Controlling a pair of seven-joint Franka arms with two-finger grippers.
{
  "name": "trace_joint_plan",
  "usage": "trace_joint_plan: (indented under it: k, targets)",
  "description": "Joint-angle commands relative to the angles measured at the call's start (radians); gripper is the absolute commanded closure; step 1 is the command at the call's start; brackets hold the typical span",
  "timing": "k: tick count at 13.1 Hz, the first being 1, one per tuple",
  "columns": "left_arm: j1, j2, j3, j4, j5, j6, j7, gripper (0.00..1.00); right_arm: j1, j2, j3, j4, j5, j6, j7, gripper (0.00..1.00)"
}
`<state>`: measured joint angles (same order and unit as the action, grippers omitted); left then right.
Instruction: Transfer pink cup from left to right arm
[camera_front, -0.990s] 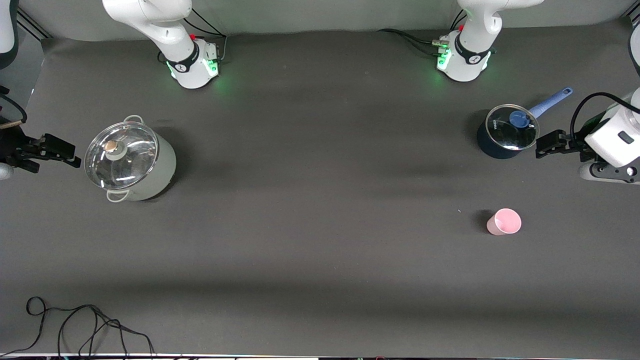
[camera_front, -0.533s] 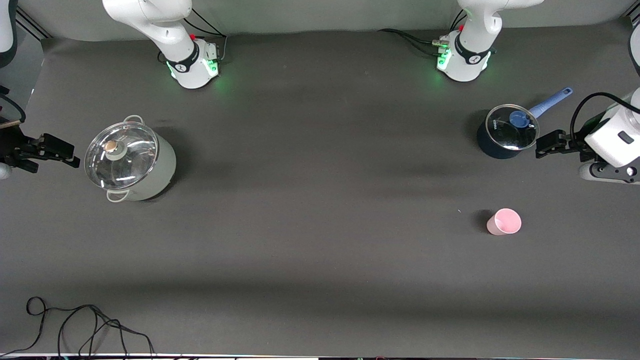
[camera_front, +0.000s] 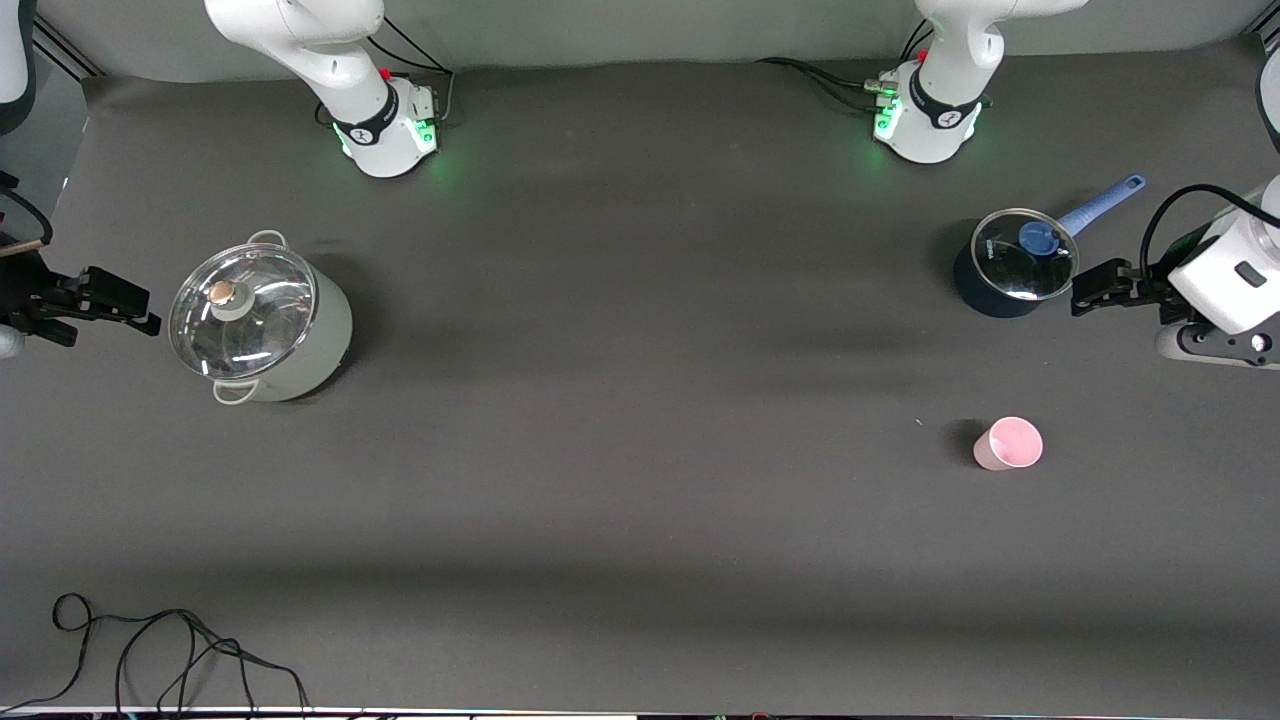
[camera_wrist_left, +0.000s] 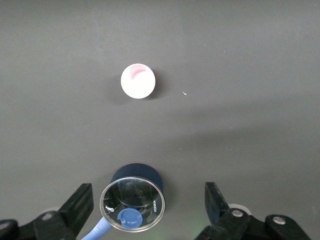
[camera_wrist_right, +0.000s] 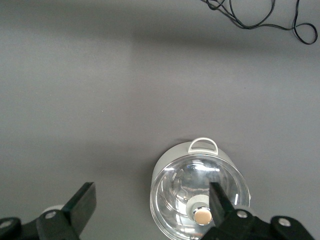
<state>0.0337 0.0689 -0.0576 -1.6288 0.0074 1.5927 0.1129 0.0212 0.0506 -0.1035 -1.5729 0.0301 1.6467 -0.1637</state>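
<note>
Your left tool (camera_front: 1085, 290) is hanging wide open and empty by the blue saucepan (camera_front: 1010, 268), well apart from the pink cup (camera_front: 1008, 444). Your right tool (camera_front: 140, 303) is waiting open and empty beside the white pot (camera_front: 262, 320).

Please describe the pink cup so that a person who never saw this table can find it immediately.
Start at the dark blue saucepan with a glass lid and a blue handle, at the left arm's end of the table. The pink cup stands alone on the dark mat, nearer to the front camera than that saucepan. It is the only pink thing, upright, without handle or lid, and far smaller than either pot.
</note>
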Motion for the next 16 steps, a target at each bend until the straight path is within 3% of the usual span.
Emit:
trace_joint_plan:
  k: [1, 4, 8, 11, 16]
  targets:
    - [0.023, -0.004, -0.002, -0.009, -0.009, 0.003, 0.030, 0.01, 0.005, 0.008, -0.002, 0.025, -0.016, -0.011, -0.005, 0.00]
    - [0.029, -0.003, -0.004, -0.008, -0.009, 0.004, 0.047, 0.01, 0.003, 0.009, -0.005, 0.027, -0.012, -0.011, -0.004, 0.00]
    - [0.041, 0.006, -0.004, 0.003, -0.012, 0.010, 0.250, 0.01, 0.003, 0.014, -0.007, 0.033, -0.010, -0.011, -0.002, 0.00]
    - [0.051, 0.008, -0.004, 0.013, -0.064, 0.013, 0.483, 0.02, 0.003, 0.008, -0.010, 0.027, -0.009, -0.016, -0.004, 0.00]
    - [0.182, 0.066, -0.004, 0.058, -0.283, 0.013, 0.994, 0.02, 0.003, 0.002, -0.012, 0.030, -0.009, -0.019, -0.004, 0.00]
